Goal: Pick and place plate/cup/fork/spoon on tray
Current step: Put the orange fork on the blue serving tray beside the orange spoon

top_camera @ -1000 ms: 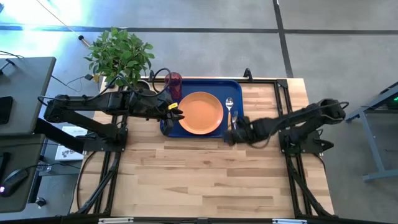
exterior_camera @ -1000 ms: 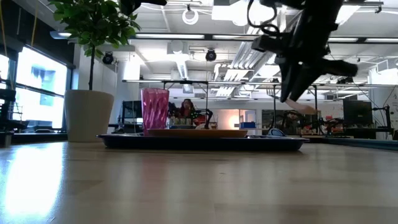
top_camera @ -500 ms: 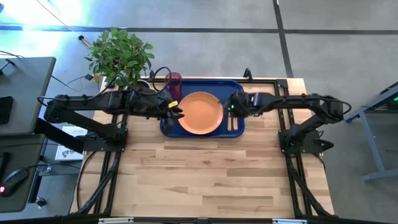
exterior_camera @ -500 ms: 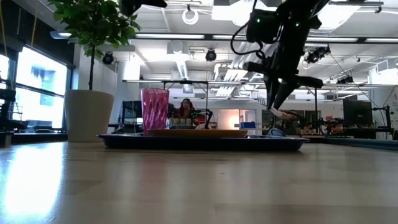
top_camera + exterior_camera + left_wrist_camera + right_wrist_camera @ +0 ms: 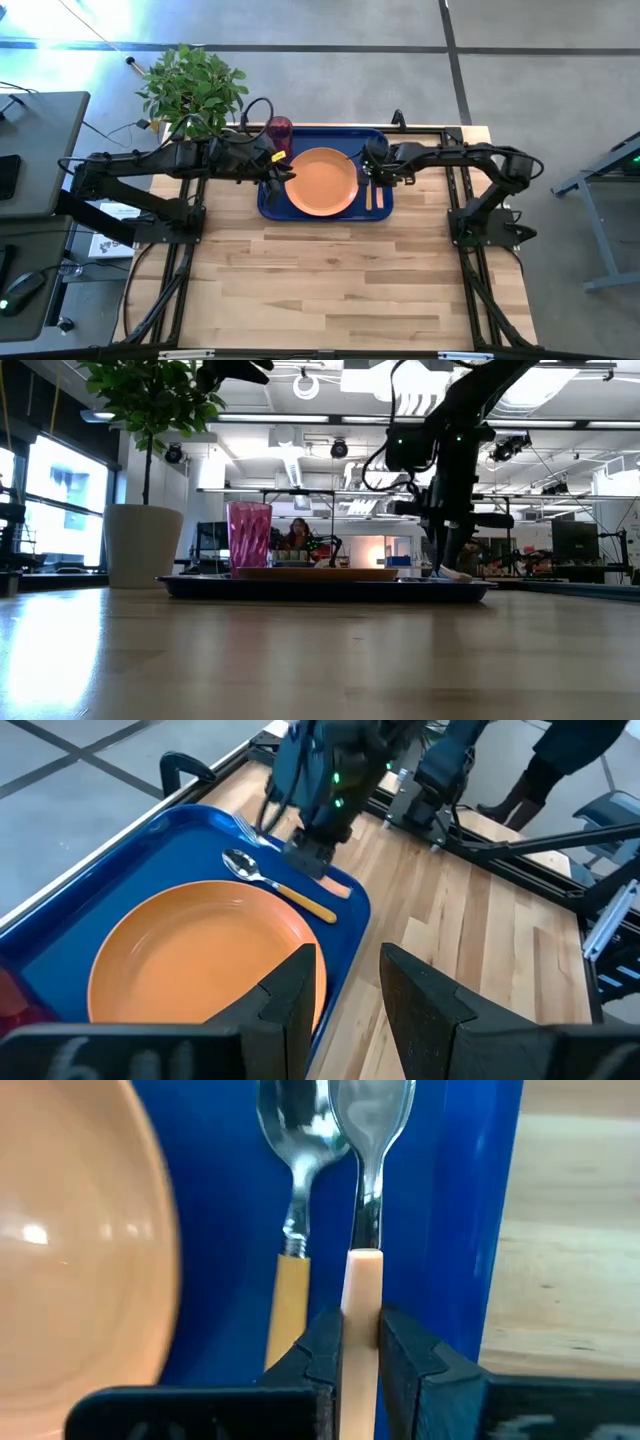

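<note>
A: The right gripper [image 5: 372, 172] has swung from the table onto the tray [image 5: 318, 213], upper centre, lowering the fork [image 5: 366, 1210] beside the spoon [image 5: 292, 1170].

B: Fingers clamp its handle; best released flat, parallel, clear of the rim

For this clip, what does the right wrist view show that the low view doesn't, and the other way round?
Only the right wrist view: the right claw shut on the fork, its handle between the fingers, alongside the spoon lying on the tray.

Only the low view: the cup standing on the tray, a potted plant and the room behind.

Both: the tray, the orange plate and the right arm's claw low over the tray's end.
</note>
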